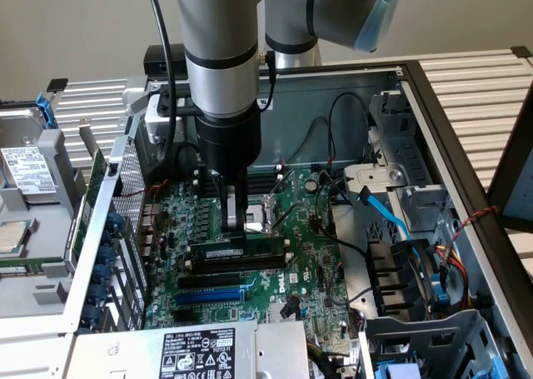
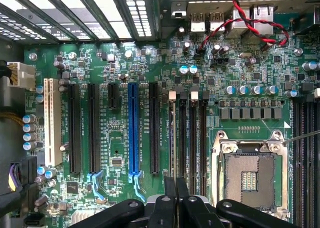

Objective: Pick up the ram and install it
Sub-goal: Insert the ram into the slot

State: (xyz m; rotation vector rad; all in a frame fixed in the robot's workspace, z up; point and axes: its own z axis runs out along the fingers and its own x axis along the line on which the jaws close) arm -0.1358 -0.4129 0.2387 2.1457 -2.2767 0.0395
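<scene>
Ram (image 1: 262, 252), a long thin green circuit-board stick with a white label, stands on edge just below the centre of the exterior view. The dark two-fingered gripper (image 1: 236, 227) pinches its top edge, jaws nearly together, probably to hold it upright in line with a black memory slot. Whether it is seated I cannot tell. Around it: one blue expansion slot (image 1: 208, 296), one green motherboard (image 1: 310, 229).

Plain beige wall (image 1: 75, 29), slatted tabletop (image 1: 475, 83)

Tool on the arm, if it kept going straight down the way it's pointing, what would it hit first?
The ram, right below; the tool already seems to grip its top edge.
</scene>
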